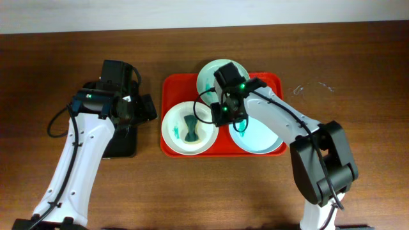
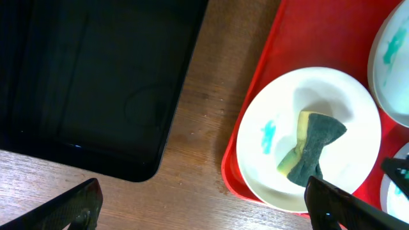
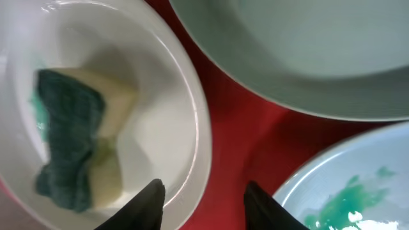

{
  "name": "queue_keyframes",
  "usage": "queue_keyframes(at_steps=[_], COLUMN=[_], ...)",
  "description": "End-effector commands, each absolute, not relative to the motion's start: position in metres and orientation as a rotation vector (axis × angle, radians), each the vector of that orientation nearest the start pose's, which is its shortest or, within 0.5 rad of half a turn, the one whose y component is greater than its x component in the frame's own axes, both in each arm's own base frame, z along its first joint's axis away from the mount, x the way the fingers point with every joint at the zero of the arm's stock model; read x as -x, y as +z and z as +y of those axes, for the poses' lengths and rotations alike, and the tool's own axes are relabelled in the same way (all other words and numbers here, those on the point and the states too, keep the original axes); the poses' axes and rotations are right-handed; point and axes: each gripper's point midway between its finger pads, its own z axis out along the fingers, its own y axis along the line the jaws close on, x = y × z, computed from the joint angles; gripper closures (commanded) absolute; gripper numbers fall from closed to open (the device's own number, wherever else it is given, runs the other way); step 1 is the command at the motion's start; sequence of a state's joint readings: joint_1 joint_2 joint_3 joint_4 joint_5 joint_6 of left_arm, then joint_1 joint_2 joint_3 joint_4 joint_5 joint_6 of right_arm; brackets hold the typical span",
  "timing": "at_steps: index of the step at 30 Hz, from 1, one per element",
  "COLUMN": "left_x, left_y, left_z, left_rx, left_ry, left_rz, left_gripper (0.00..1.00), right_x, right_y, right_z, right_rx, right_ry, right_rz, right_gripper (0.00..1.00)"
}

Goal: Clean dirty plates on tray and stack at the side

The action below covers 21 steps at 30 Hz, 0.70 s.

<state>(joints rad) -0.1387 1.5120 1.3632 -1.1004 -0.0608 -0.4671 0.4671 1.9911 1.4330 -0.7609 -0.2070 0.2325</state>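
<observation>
All three lie on the red tray: far plate, right plate with a teal smear, left plate carrying the sponge; none is stacked at the side yet. Right end effector hovers released and empty over the left plate's rim; left end effector is spread wide, empty, over the bench between black tray and red tray. Likely step: fetch sponge; centre over its pinched waist, descend straight, clench gently, avoid tipping the rim.

1. Desk: brown wood grain running lengthwise, fills nearly the whole overhead view.
2. Pale strip: off-white surface beyond the desk's far edge.
3. Light: even, soft.
</observation>
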Motion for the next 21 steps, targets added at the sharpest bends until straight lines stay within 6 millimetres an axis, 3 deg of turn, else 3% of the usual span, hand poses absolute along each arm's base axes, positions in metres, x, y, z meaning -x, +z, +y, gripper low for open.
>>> queue_keyframes(at_steps=[1, 6, 21], left_x=[-0.331, -0.331, -0.331], left_y=[0.166, 0.166, 0.166], left_z=[-0.035, -0.035, -0.035], left_rx=[0.455, 0.455, 0.455], left_ry=[-0.041, -0.040, -0.040], left_rz=[2.780, 2.780, 2.780], left_gripper=[0.01, 0.01, 0.01], right_x=[-0.361, -0.364, -0.367], right_y=[0.024, 0.017, 0.012], right_z=[0.222, 0.229, 0.223], right_rx=[0.409, 0.453, 0.448], right_ry=[0.418, 0.470, 0.444], right_rz=[2.930, 2.878, 2.871], right_gripper=[0.59, 0.59, 0.61])
